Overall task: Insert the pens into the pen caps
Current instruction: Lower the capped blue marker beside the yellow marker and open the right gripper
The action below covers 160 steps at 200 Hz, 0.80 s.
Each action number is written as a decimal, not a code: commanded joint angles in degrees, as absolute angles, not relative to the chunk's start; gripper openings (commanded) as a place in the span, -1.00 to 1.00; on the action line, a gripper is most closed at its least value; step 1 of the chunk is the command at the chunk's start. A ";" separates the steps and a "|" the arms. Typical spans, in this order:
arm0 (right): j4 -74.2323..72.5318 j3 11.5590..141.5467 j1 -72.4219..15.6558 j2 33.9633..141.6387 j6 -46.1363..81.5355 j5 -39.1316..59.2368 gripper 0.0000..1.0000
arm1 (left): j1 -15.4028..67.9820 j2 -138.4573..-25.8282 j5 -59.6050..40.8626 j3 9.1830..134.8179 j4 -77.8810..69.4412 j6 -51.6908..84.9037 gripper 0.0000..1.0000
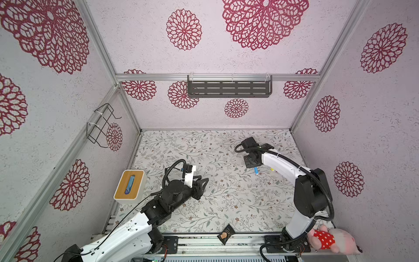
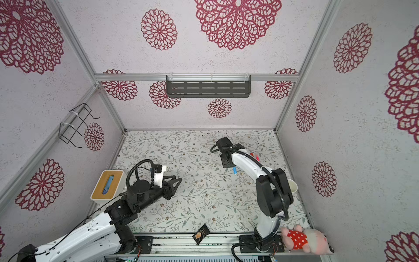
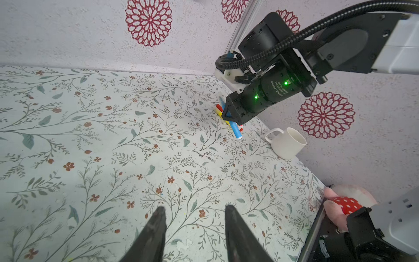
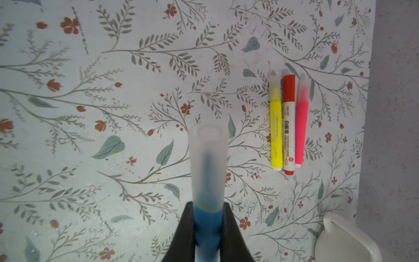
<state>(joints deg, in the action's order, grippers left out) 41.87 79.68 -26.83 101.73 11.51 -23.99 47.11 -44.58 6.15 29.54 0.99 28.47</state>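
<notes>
Right pincer [image 4: 208, 205]: clenched on the blue pen [image 4: 208, 222], which juts out past the fingertips with a frosted cap [image 4: 208, 158] over its tip.
Blue pen, place: right of centre in both top views, just below the right arm's wrist.
Left pincer [image 3: 195, 217]: released, nothing between its fingers, above the bare tabletop [image 3: 90, 136], left of centre in both top views.
Other pens: yellow pen [image 4: 276, 127], red pen [image 4: 289, 127] and pink pen [image 4: 302, 122] lie close side by side on the tabletop, all capped, apart from the blue one.
Mug [image 4: 340, 240]: white, near those three pens.
</notes>
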 commanded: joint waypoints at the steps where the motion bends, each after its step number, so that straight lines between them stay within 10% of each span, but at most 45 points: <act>1: 44.59 82.38 -25.80 103.54 9.56 -27.44 -0.78 | 47.35 -43.13 7.40 29.27 1.91 27.33 -0.10; 160: 44.08 88.84 -14.65 118.62 2.27 -28.62 -0.73 | 47.28 -39.05 9.49 27.99 4.09 26.89 -0.10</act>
<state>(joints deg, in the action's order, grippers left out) 42.39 86.65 -16.34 117.73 4.14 -25.74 47.11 -39.70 8.56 28.75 4.05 27.62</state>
